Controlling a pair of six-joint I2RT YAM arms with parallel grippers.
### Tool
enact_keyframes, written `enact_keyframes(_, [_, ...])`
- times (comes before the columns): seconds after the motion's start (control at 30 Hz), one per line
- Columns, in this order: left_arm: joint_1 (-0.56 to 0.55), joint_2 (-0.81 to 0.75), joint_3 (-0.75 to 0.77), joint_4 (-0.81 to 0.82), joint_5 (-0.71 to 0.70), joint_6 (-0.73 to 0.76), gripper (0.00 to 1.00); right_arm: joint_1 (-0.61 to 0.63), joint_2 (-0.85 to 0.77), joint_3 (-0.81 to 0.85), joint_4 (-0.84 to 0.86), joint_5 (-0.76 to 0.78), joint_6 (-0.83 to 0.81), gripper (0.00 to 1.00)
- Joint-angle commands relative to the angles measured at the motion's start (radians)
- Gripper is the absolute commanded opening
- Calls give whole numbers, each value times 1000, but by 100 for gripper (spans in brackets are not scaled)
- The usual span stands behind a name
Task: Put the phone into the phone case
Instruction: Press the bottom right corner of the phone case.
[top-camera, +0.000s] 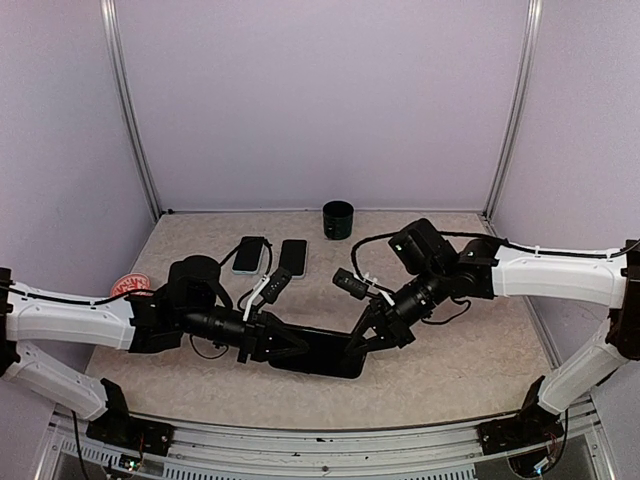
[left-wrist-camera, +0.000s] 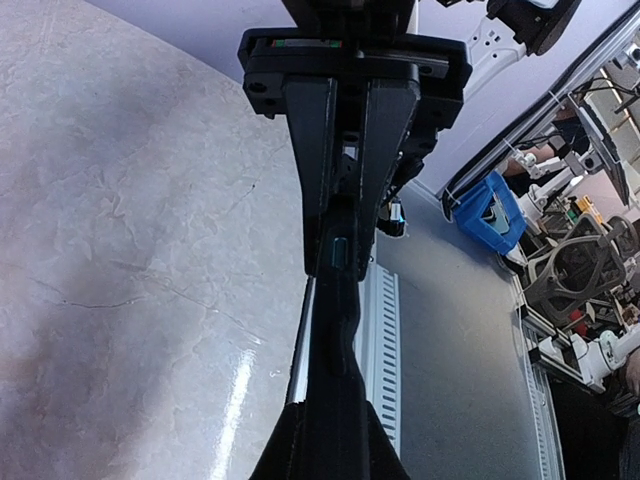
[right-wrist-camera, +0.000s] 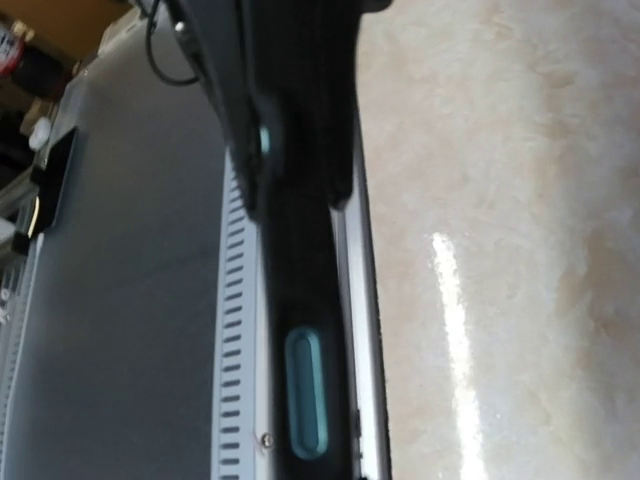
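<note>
Left pincer (left-wrist-camera: 340, 262) right up at the lens, its two black fingers (left-wrist-camera: 312, 160) pinched shut on the narrow edge of the black phone case (left-wrist-camera: 335, 420). At the other end the right pincer (right-wrist-camera: 295, 195) is clamped on the same case, with a teal button (right-wrist-camera: 305, 395) just past its tips. A silver strip, the metal rail at the table's edge, runs well beyond the case.

From above, the case lies flat between the two pincers, one gripping each end. Beyond the left pincer, well apart from it, two more handsets lie side by side: a pale blue phone (top-camera: 250, 255) and a dark phone (top-camera: 293, 257). Farther back from the right pincer stands a black cup (top-camera: 338, 219). Out behind the left pincer, near the table's edge, sits a small red thing (top-camera: 130, 285), too small to make out.
</note>
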Motion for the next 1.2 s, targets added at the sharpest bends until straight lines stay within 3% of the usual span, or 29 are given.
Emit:
enact_keyframes(0.0, [-6,-18,35,22,-63,23,0,25,19,41,-12,95,18,0])
enact_keyframes(0.2, [-6,-17,28,37,-71,12,0,34,23,46,-12,145,11,1])
enact_keyframes(0.3, [-6,-22,26,38,-81,16,0,34,3,40,9,146,25,31])
enact_keyframes(0.47, [-4,-55,15,39,-115,22,0,23,-43,17,53,131,56,47])
enact_keyframes(0.8, [41,-120,-68,155,-129,-43,0,-153,-147,-156,339,-13,263,52])
enact_keyframes(1.17, [95,-177,-167,368,-119,-166,0,-158,-118,-300,733,-162,490,53])
